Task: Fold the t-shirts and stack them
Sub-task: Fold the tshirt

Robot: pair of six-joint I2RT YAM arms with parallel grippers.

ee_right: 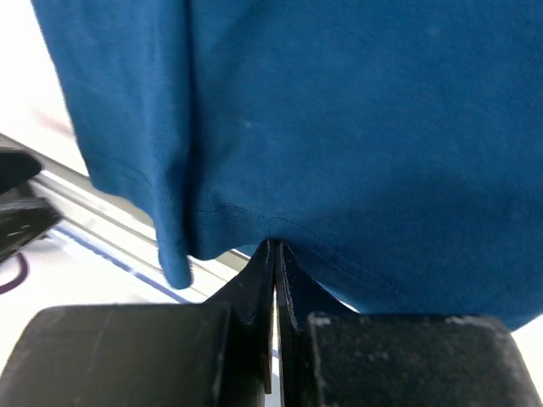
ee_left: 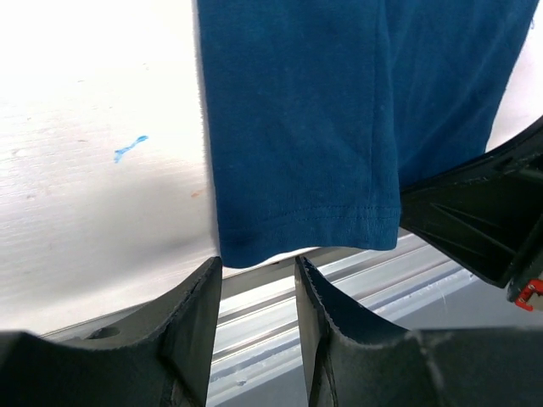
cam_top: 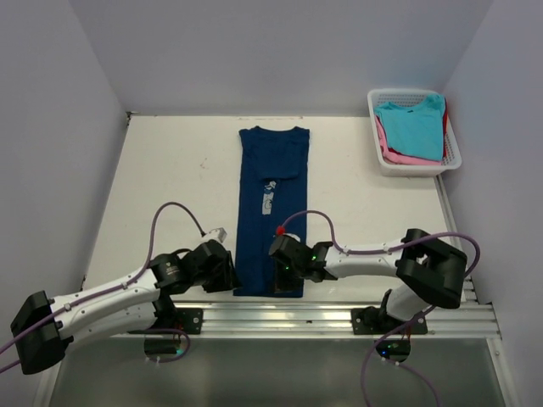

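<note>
The navy blue t-shirt (cam_top: 271, 186) lies folded lengthwise into a long strip down the middle of the table, collar far, hem near, with part of its pale print showing. My left gripper (cam_top: 231, 275) is open at the hem's near-left corner; in the left wrist view (ee_left: 259, 263) the corner of the shirt (ee_left: 297, 127) lies just ahead of the fingertips. My right gripper (cam_top: 282, 270) is shut on the hem near its middle; the right wrist view (ee_right: 273, 246) shows the fabric (ee_right: 339, 127) puckered at the closed tips. Turquoise (cam_top: 413, 127), pink (cam_top: 399, 155) and red (cam_top: 445, 114) t-shirts lie in the basket.
The white lattice basket (cam_top: 407, 168) stands at the far right corner. The aluminium rail (cam_top: 339, 314) carrying the arm bases runs along the near table edge, just below the hem. Grey walls close in the left, back and right sides.
</note>
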